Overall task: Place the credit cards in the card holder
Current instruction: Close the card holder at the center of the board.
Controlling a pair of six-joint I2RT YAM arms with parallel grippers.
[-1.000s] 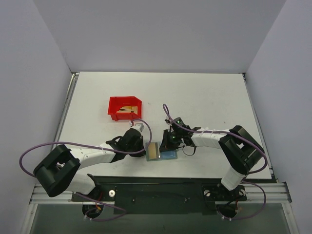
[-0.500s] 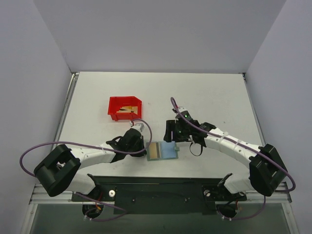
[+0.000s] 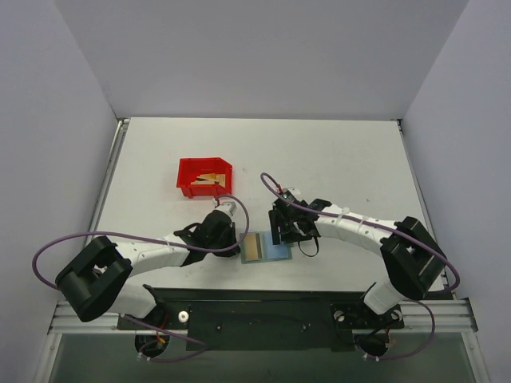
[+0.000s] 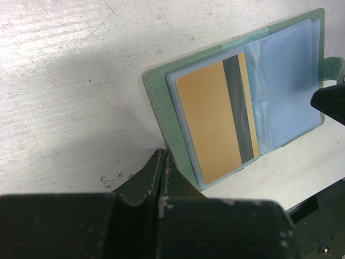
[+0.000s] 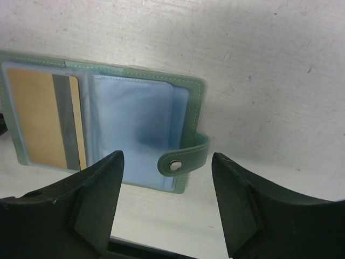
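The card holder (image 3: 276,252) lies open on the table near the front edge, light blue pockets up, green cover (image 4: 159,100) showing round them. One gold credit card (image 4: 207,125) with a dark stripe sits in its left pocket (image 5: 32,116). My left gripper (image 4: 161,155) is shut, its tips at the holder's left edge (image 3: 237,242). My right gripper (image 5: 167,157) stands open just above the holder's right edge (image 3: 281,234). The snap tab (image 5: 184,158) lies between its fingers, untouched. More gold credit cards (image 3: 211,178) lie in the red bin.
The red bin (image 3: 185,169) stands behind and left of the card holder. The table's front edge and the black base rail (image 3: 255,307) run close below the holder. Purple cables loop off both arms.
My right gripper has opened from shut. It drew back from the card holder, then came back over its right edge. The left arm has not moved.
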